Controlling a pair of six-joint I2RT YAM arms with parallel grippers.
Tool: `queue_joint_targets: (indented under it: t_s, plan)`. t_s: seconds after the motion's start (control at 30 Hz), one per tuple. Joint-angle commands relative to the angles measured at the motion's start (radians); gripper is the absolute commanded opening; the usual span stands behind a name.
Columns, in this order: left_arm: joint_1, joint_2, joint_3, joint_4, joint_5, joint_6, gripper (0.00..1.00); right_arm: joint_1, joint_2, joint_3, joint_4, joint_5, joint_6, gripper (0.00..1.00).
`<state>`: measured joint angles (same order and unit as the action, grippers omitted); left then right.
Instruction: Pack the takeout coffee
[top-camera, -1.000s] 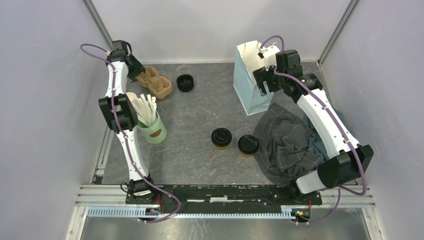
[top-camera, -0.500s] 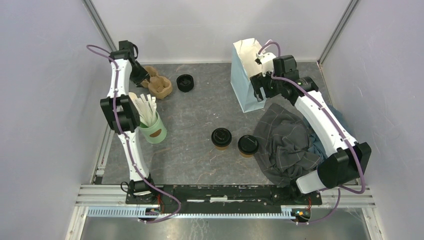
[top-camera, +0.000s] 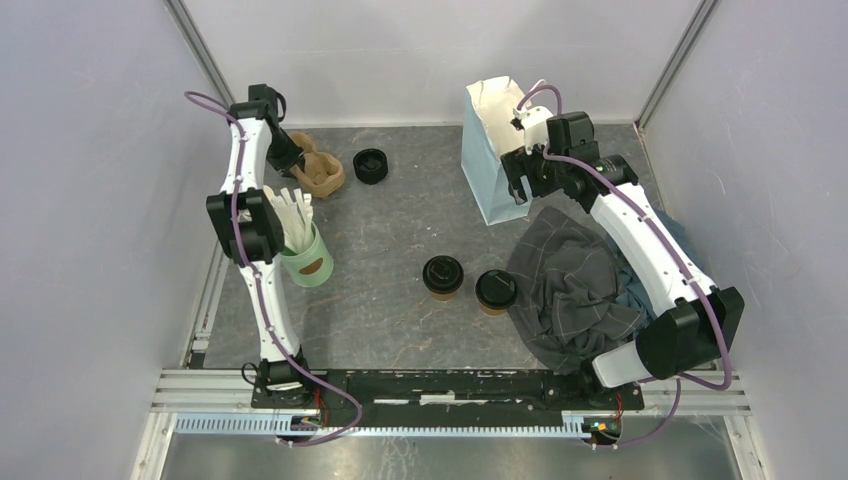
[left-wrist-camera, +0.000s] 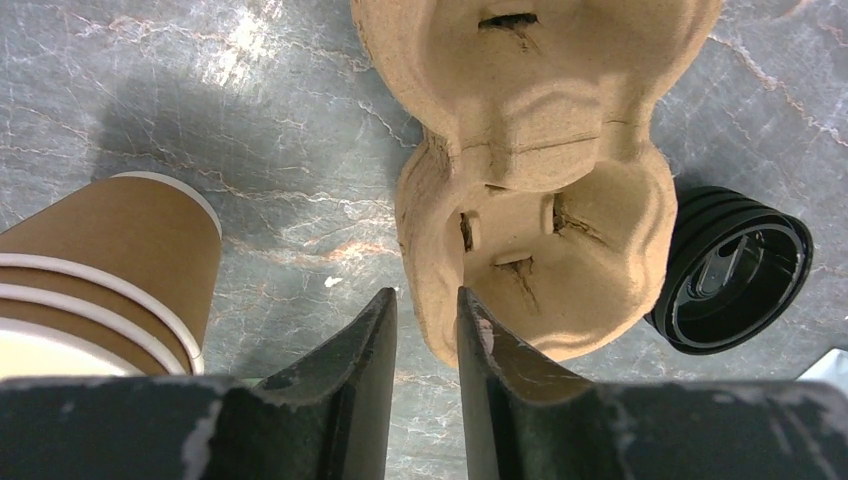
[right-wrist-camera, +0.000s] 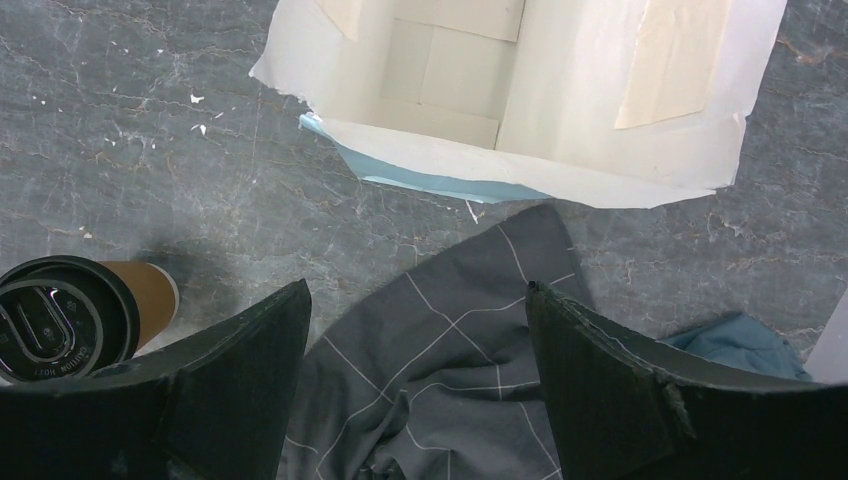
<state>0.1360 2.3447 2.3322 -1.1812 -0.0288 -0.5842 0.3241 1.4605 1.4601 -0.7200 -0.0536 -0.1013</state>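
Lidded coffee cup (top-camera: 442, 277) and twin cup (top-camera: 496, 290): upright, apart from both grippers, one left of right gripper (right-wrist-camera: 420, 295), jaws spread wide over grey cloth (right-wrist-camera: 450, 400), open bag (right-wrist-camera: 520, 100) ahead. Left gripper (left-wrist-camera: 427, 300): jaws nearly together astride cup carrier (left-wrist-camera: 530, 200) rim, pinch uncertain.

Spread claw (right-wrist-camera: 415, 300) over cloth (right-wrist-camera: 450, 400), near bag (right-wrist-camera: 560, 90)

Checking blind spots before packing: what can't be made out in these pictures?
- Left wrist: whether the left tool grips the cup carrier rim; fingers hide contact.
- Right wrist: one coffee cup cut off by the left edge.
- Top view: bag interior partly hidden by the right arm.
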Motion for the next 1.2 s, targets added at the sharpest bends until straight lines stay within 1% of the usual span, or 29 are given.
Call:
queue_joint_targets:
  t_s: [0.0, 0.13, 0.43, 0.73, 0.93, 1.17]
  plan:
    - [-0.008, 0.016, 0.020, -0.018, -0.031, -0.012, 0.37, -0.004, -0.032, 0.034, 0.027, -0.008, 0.008, 0.85]
    - [-0.009, 0.033, 0.031, 0.009, -0.025, -0.014, 0.37, -0.003, -0.029, 0.037, 0.026, -0.009, 0.006, 0.85]
    - [-0.010, 0.043, 0.039, 0.022, -0.035, -0.012, 0.27, -0.002, -0.034, 0.036, 0.024, -0.005, 0.002, 0.85]
    - [-0.010, 0.028, 0.059, 0.011, -0.003, -0.018, 0.12, -0.003, -0.032, 0.037, 0.026, -0.005, 0.002, 0.85]
    - [-0.002, 0.029, 0.072, -0.005, 0.024, -0.068, 0.03, -0.003, -0.032, 0.033, 0.025, -0.006, 0.002, 0.85]
    - [0.025, 0.007, 0.030, 0.014, 0.098, -0.162, 0.02, -0.003, -0.037, 0.026, 0.027, -0.006, 0.002, 0.85]
